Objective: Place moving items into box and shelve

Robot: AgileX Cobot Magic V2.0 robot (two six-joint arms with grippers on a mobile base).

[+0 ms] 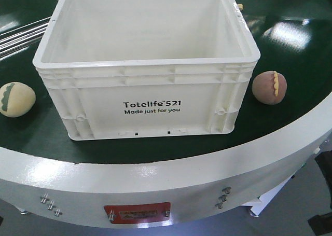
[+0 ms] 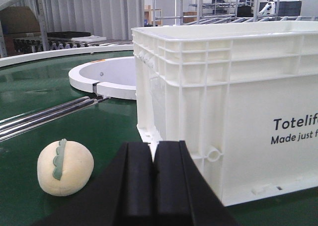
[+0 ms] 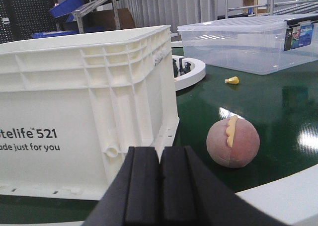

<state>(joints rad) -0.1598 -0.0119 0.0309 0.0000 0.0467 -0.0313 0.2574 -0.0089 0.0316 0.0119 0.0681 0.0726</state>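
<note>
Ahead-left of left pincer: cream-yellow bun, apart.

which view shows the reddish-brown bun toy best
The right wrist view: the reddish-brown toy sits close, large and unobstructed, yellow stripe facing the camera. The front view shows it smaller, right of the white crate. The left wrist view does not show it.

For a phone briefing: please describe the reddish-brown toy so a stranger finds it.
Find the white crate printed "Totelife 521" on the green table. The reddish-brown toy lies right of it, not touching. Its stripe is yellow and wavy; the cream toy left of the crate has a green stripe.
</note>
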